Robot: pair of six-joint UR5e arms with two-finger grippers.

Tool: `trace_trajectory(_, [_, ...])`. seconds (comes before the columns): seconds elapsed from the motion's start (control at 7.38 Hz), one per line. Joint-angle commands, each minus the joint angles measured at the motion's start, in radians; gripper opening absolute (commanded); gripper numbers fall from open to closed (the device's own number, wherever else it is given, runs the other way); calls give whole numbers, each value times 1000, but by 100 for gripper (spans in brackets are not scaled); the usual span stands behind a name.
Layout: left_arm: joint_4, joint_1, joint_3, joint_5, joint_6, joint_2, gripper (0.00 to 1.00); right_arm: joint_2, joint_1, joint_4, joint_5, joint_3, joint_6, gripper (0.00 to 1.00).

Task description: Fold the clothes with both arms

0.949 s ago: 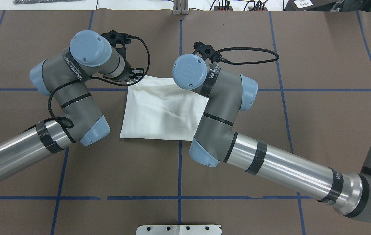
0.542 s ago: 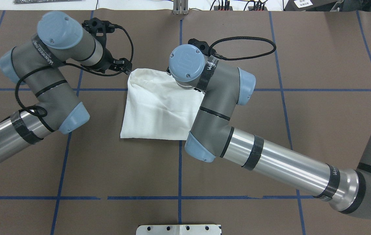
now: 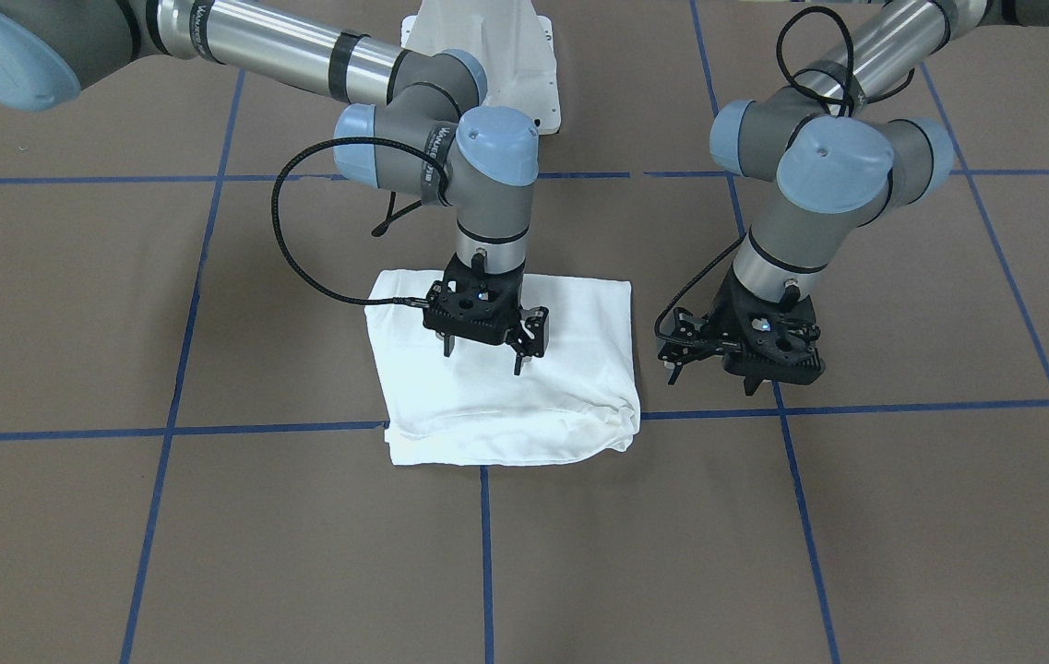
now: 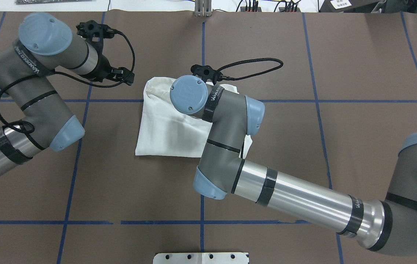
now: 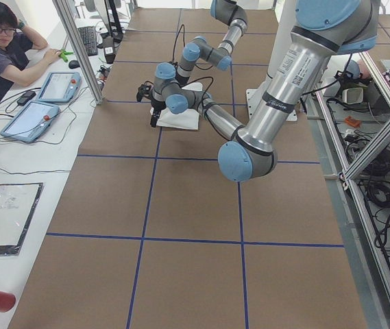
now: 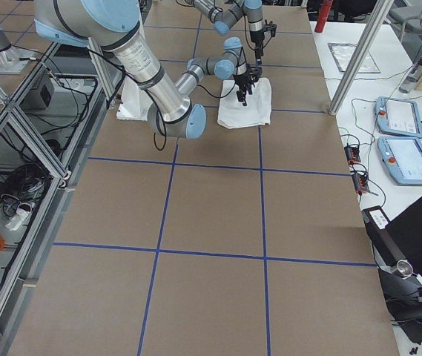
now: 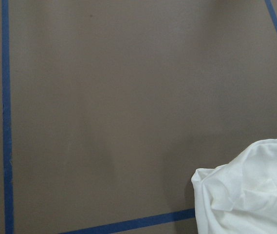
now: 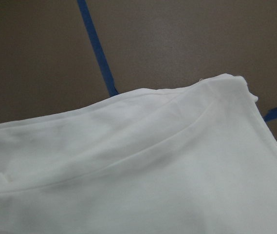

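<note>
The white shirt [image 3: 506, 397] lies folded into a rough rectangle in the middle of the brown table; no print shows. It also shows in the overhead view [image 4: 164, 124]. My right gripper [image 3: 484, 355] hangs just above the shirt's middle, open and empty; in the overhead view its wrist hides it. My left gripper [image 3: 713, 380] is off the shirt, beside its edge and over the bare table, open and empty. In the overhead view my left gripper [image 4: 122, 75] is left of the shirt's far corner. The left wrist view shows that bunched corner [image 7: 245, 195]. The right wrist view shows the shirt's edge [image 8: 153, 165].
The white pedestal base [image 3: 487, 55] stands at the robot's side of the table. Blue tape lines [image 4: 202, 220] grid the brown cover. An operator [image 5: 3, 41] sits by tablets [image 5: 37, 103] beyond the table's far edge.
My left gripper has let go of the shirt's far-left corner and drawn away to the left. My right arm has moved left over the shirt. The shirt's far edge now lies bunched.
</note>
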Motion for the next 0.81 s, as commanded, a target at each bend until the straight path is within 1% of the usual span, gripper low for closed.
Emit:
trace_trajectory(0.0, [0,-1,-2,0,1,3,100,18,9,2,-57,-82,-90,100])
trace_trajectory(0.14, [0,-1,-1,1,1,3,100,18,29,3,-75,-107,-136,100])
trace_trajectory(0.41, [0,-1,-2,0,1,3,100,15,75,2,-77,-163,-246,100])
trace_trajectory(0.68, [0,1,-1,0,-2,3,100,14,144,0,-59,-173,-340,100])
